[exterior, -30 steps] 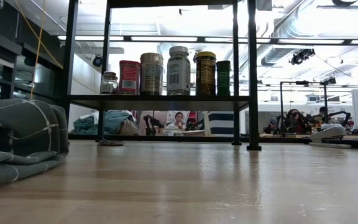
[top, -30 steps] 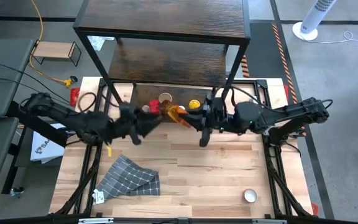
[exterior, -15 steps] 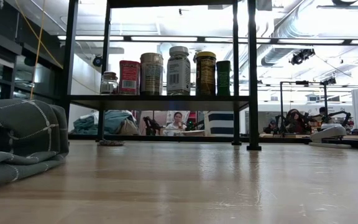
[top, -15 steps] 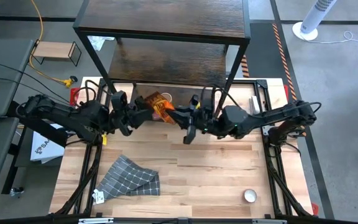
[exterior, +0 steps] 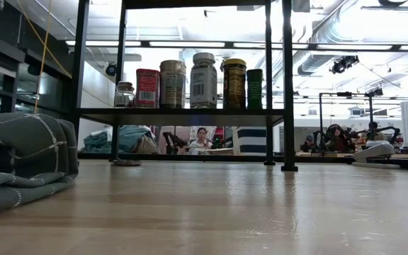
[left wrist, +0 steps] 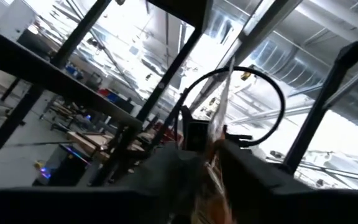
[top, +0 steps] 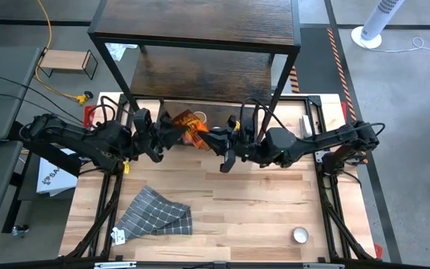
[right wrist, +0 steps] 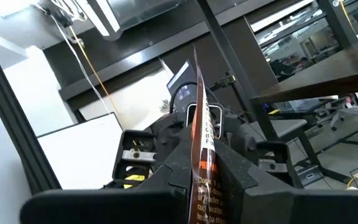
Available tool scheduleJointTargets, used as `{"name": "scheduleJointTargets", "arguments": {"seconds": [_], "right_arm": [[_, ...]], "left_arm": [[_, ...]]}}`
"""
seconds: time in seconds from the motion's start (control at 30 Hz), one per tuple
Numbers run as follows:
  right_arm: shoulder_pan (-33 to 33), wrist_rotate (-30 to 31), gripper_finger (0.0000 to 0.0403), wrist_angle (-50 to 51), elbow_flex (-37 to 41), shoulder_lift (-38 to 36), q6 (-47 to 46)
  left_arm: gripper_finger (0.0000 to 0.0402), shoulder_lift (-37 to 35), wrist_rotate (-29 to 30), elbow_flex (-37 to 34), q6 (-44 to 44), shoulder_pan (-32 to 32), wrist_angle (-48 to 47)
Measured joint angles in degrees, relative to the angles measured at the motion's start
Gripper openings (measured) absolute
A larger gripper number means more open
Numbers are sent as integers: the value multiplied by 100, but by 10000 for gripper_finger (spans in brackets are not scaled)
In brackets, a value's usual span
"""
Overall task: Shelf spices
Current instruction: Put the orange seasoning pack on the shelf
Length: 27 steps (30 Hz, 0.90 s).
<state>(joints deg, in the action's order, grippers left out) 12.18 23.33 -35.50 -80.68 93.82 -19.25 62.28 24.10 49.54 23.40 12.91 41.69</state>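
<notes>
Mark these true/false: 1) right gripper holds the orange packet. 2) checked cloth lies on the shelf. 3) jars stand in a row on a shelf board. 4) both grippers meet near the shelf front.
1) True: the right gripper is shut on the orange packet.
2) False: the checked cloth lies on the table.
3) True: the jars stand in a row on the shelf.
4) True: the left gripper faces the right one there.
</notes>
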Motion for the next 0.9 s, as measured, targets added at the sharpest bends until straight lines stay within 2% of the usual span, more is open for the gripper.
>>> {"name": "scheduleJointTargets", "arguments": {"seconds": [0.07, 0.13, 0.27, 0.43, 0.57, 0.7, 0.8, 0.9], "right_arm": [[13, 7, 30, 11, 0, 0, -8], [9, -32, 30, 12, 0, 0, -57], [14, -44, 38, 76, 0, -2, -189], [103, 251, 114, 309, 4, -90, -59], [268, 822, 166, 984, 2, -401, 162], [406, 1340, 199, 1987, -2, -721, 171], [495, 1615, 211, 2646, 0, -987, 165], [588, 1709, 214, 3182, -4, -1186, -14]], "left_arm": [[54, 16, -8, 0, -22, -44, 1], [17, 18, -16, 0, -57, -85, 22], [7, 2, -2, 2, -89, -118, -39], [4, -232, 360, 9, -102, 23, -971], [3, -609, 915, 4, -103, 275, -2126], [2, -1026, 1674, 2, 41, 589, -3320], [1, -1222, 2665, 4, 419, 935, -4545], [1, -1270, 3870, 4, 1254, 1345, -5958]]}}
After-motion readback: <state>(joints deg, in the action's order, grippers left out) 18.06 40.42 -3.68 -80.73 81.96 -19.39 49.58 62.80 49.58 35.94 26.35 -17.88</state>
